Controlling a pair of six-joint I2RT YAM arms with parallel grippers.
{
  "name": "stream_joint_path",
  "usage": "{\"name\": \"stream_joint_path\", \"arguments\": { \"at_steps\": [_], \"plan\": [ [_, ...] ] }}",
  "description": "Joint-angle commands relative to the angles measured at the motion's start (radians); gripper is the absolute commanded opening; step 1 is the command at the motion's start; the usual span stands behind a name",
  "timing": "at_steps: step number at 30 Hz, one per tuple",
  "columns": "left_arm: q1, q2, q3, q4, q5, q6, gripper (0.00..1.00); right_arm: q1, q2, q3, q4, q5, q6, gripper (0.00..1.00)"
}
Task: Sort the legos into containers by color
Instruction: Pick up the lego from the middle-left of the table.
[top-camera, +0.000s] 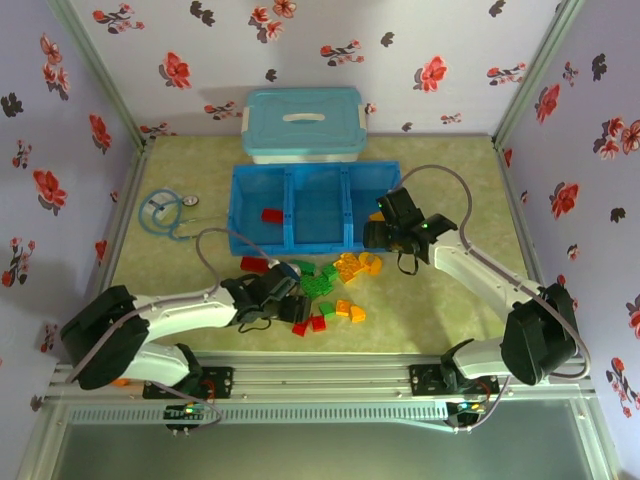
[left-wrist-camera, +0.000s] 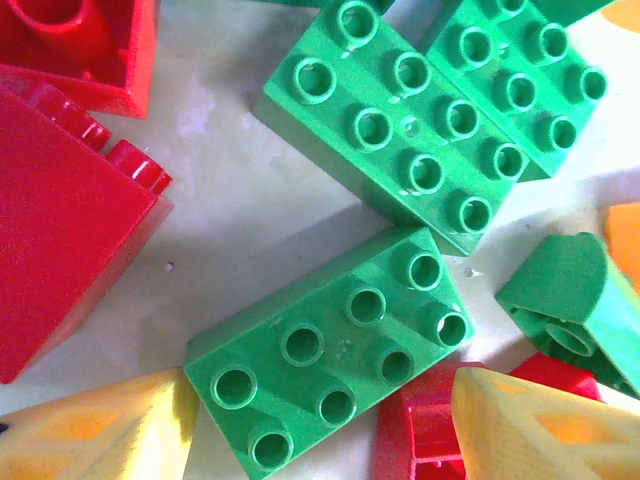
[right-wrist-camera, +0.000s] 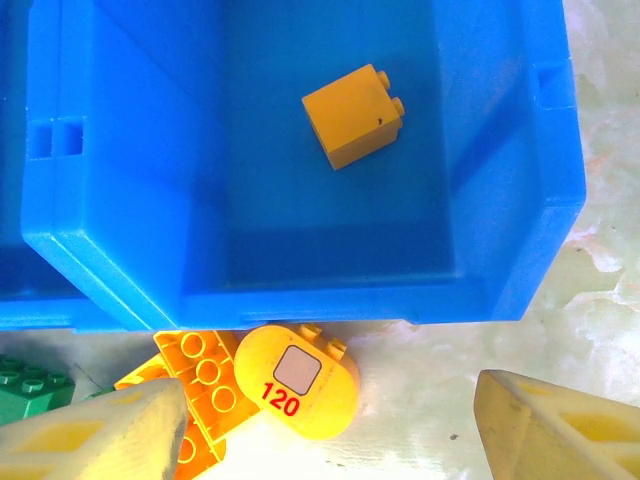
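My left pincer (left-wrist-camera: 320, 425) is spread open over a green lego (left-wrist-camera: 330, 350), just in front of the tray (right-wrist-camera: 300, 300). It's probably light, hard, slick plastic, so I'd pinch the long flat sides. The right pincer (right-wrist-camera: 335, 415) gapes empty at the tray's near wall.

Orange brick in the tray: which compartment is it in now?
Right wrist view: the orange brick lies alone on the floor of the blue tray, in its right-end compartment, touching no wall. The 120 piece sits just outside the near wall.
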Motion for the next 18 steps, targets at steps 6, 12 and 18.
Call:
{"name": "stream_joint_path", "arguments": {
  "at_steps": [6,12,18],
  "plan": [
    [0.027,-0.029,0.028,-0.054,-0.016,0.007,0.72,0.001,-0.012,-0.027,0.027,0.012,0.015,0.76],
    [0.025,0.031,0.068,-0.077,0.008,0.013,0.75,0.001,-0.021,-0.036,0.029,0.023,0.015,0.76],
    [0.022,0.069,0.101,-0.094,0.010,-0.005,0.76,0.000,-0.024,-0.046,0.032,0.035,0.018,0.76]
  ]
}}
